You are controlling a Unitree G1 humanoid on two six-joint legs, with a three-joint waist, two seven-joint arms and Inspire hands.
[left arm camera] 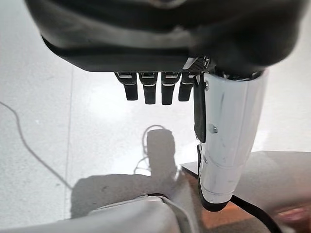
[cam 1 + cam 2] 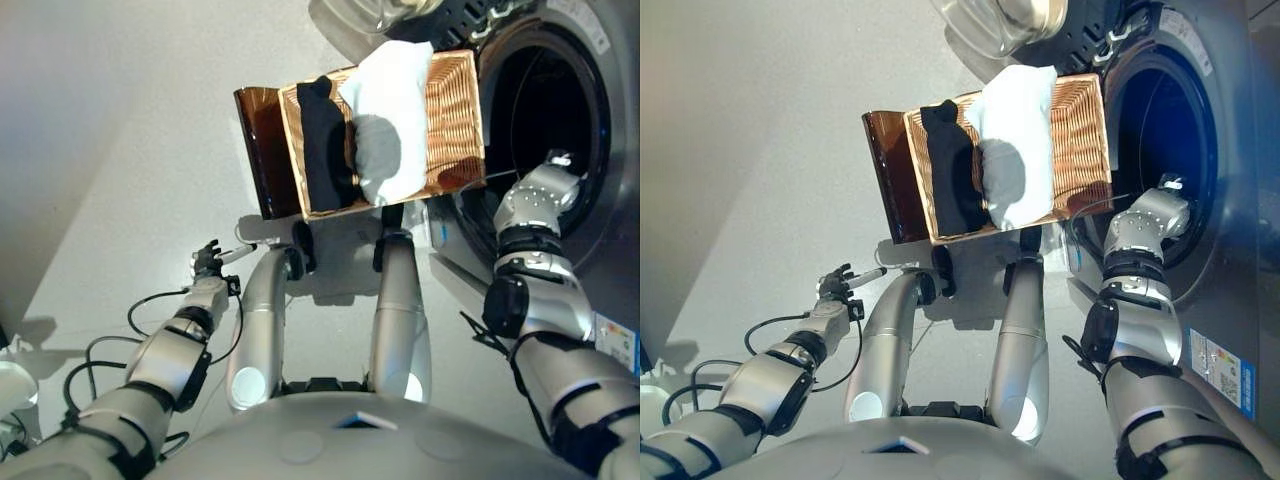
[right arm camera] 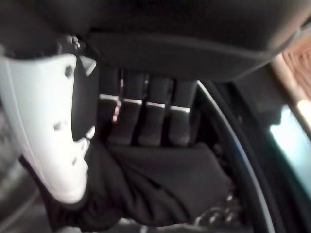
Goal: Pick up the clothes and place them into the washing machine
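- The washing machine (image 2: 560, 110) stands at the robot's right with its round door opening dark and wide.
- The right hand (image 3: 146, 121) is reaching into that opening; in the head views only the silver wrist shows at the rim of the drum.
- From the right wrist camera, the fingers (image 3: 155, 121) are curled down onto a dark garment (image 3: 155, 189), with the white-covered thumb (image 3: 43, 131) pressed against it on the other side, so the hand is gripping that cloth inside the drum mouth.
- A wicker basket (image 2: 455, 110) sits on a dark brown stand just beside the machine, ahead of the robot.
- Two pieces of clothing lie in the basket: a white cloth (image 2: 390, 120) draped across its middle and over the far rim, and a black cloth (image 2: 325, 140) lying beside it toward the left end.
- The dark brown translucent stand sticks out past the basket's left end.
- The left hand (image 2: 208, 262) hangs low at the robot's left, well apart from the basket, over bare pale floor (image 2: 120, 150).
- In the left wrist view its fingers (image 1: 151, 90) are loosely bent and hold nothing, the white thumb (image 1: 228, 141) sticking straight out.
- A label (image 2: 615, 345) is stuck on the machine's front lower down, and a strip of print runs near the top of the door ring; neither can be read from here.
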